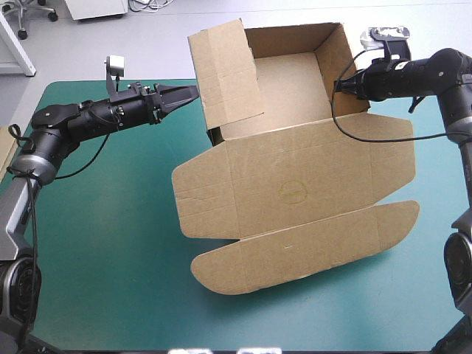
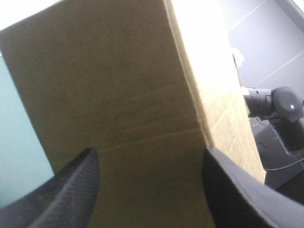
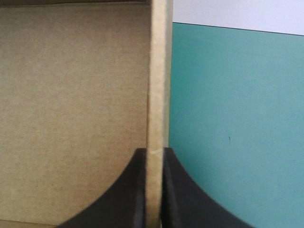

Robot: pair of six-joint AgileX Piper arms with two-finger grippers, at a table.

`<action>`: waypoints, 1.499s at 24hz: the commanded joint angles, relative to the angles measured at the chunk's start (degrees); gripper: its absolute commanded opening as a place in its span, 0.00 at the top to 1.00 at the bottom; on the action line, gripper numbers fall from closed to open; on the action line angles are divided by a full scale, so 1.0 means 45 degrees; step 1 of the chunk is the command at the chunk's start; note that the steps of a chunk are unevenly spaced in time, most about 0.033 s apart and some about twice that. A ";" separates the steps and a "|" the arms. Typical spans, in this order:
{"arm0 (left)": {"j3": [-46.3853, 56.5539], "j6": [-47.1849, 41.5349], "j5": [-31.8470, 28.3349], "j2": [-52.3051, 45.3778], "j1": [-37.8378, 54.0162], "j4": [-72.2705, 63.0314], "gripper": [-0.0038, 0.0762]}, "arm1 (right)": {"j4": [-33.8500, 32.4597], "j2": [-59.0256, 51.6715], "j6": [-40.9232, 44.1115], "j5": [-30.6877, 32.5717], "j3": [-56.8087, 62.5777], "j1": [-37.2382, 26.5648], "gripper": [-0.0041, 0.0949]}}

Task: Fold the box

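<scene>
The brown box (image 1: 295, 184) lies across the middle and far side of the teal-green table. Its back part stands as an open tray with raised walls, and its lid panels lie flat toward the front. A tall left flap (image 1: 225, 77) stands upright and leans inward. My left gripper (image 1: 193, 92) is at that flap's outer face, open, and the board (image 2: 118, 95) fills the left wrist view between and ahead of the left gripper (image 2: 149, 153). My right gripper (image 1: 341, 85) is shut on the tray's right wall, whose edge (image 3: 159, 71) runs up from between the right gripper (image 3: 154, 151).
A sliver of more brown board (image 1: 6, 144) shows at the table's left edge. Bare teal-green cover (image 1: 96, 243) lies to the left and front of the box. The tray's back reaches past the table's far edge.
</scene>
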 commanded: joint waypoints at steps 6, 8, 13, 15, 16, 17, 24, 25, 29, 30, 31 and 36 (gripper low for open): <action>-0.2021 -0.0587 -0.1085 -0.0557 -0.1129 0.0595 0.37 | -0.0020 -0.0597 0.0667 -0.1002 -0.0358 0.0462 0.96; -0.2382 -0.1003 -0.1108 -0.0557 -0.1129 0.0710 0.37 | -0.0020 -0.0577 0.0800 -0.1066 -0.0358 0.0518 0.96; -0.2971 -0.3117 -0.1678 -0.0557 -0.1574 0.4414 0.37 | -0.0496 -0.0577 0.1543 -0.1067 -0.0358 0.0797 0.96; -0.3317 -0.3787 -0.2165 -0.0557 -0.1861 0.5719 0.37 | -0.1613 -0.0577 0.2368 -0.1097 -0.0358 0.1283 0.96; -0.3574 -0.4360 -0.2377 -0.0557 -0.2043 0.6561 0.37 | -0.2081 -0.0577 0.2825 -0.1155 -0.0358 0.1584 0.96; -0.3748 -0.4723 -0.2460 -0.0557 -0.2115 0.7037 0.37 | -0.2253 -0.0577 0.3158 -0.1218 -0.0358 0.1713 0.96; -0.4921 -0.7122 -0.2624 -0.0472 -0.2684 1.0807 0.37 | -0.3046 -0.0378 0.4821 -0.1345 -0.0358 0.2386 0.96; -0.5048 -0.7421 -0.2624 -0.0403 -0.2787 1.1182 0.37 | -0.3198 -0.0316 0.5079 -0.1316 -0.0358 0.2541 0.96; -0.5580 -0.8239 -0.2435 0.0012 -0.3048 1.2142 0.37 | -0.3704 -0.0040 0.5686 -0.1466 -0.0358 0.3027 0.96; -0.5721 -0.8363 -0.2368 0.0146 -0.3158 1.2395 0.37 | -0.3858 0.0034 0.5811 -0.1539 -0.0358 0.3160 0.96; -0.5856 -0.8618 -0.2311 0.0293 -0.3242 1.2703 0.37 | -0.4023 0.0100 0.5995 -0.1599 -0.0358 0.3254 0.96; -0.6700 -0.9546 -0.1645 0.0998 -0.3607 1.4438 0.38 | -0.4263 0.0411 0.6308 -0.1497 -0.0358 0.3470 0.96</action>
